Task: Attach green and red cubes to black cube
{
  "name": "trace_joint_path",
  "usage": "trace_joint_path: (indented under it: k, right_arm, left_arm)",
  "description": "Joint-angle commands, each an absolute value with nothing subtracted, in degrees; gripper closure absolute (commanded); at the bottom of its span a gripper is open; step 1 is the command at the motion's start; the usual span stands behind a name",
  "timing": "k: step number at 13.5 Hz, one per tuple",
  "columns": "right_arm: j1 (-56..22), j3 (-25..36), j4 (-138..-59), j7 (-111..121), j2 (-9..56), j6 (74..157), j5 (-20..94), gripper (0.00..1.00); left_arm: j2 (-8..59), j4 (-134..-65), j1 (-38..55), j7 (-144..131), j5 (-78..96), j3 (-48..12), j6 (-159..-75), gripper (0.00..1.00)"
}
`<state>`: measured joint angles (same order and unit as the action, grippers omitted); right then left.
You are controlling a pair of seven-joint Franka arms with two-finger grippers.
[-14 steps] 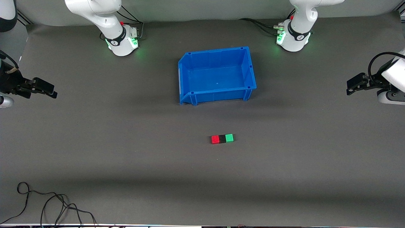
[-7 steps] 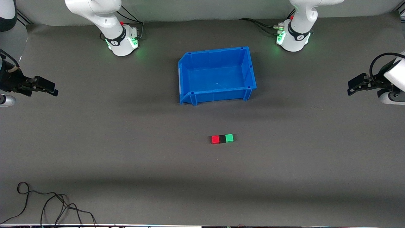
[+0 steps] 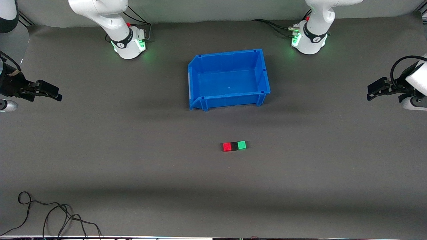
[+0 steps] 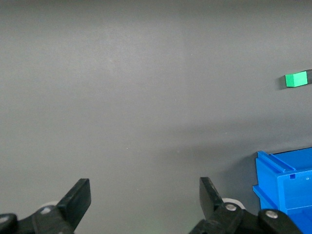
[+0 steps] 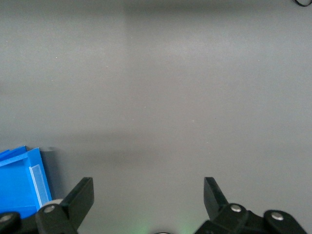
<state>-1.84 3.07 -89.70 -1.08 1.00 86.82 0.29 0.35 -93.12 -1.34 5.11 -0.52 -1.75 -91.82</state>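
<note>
Two arms, both mine, parked at the table ends. Grey table mat, largest thing here. Blue bin sits mid-table, near my bases. My left gripper hangs over its end of the mat, jaws spread, nothing held. My right gripper same at its end, spread and empty. Red cube, black cube, green cube touch in one row, nearer the front camera than the bin.
</note>
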Motion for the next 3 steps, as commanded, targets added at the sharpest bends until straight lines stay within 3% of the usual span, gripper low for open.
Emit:
trace_joint_path:
  k: [1, 3]
  right_arm:
    - [-2.02, 3.16, -89.12, -0.53, 1.05, 86.4, 1.05, 0.0]
    - [-2.02, 3.16, -89.21, -0.53, 0.97, 86.48, 1.05, 0.0]
  left_arm:
    - [-1.05, -94.04, -1.67, 4.75, -0.18, -2.02, -91.58, 0.01]
    - [-1.05, -94.3, -1.67, 4.75, -0.18, -2.02, -91.41, 0.01]
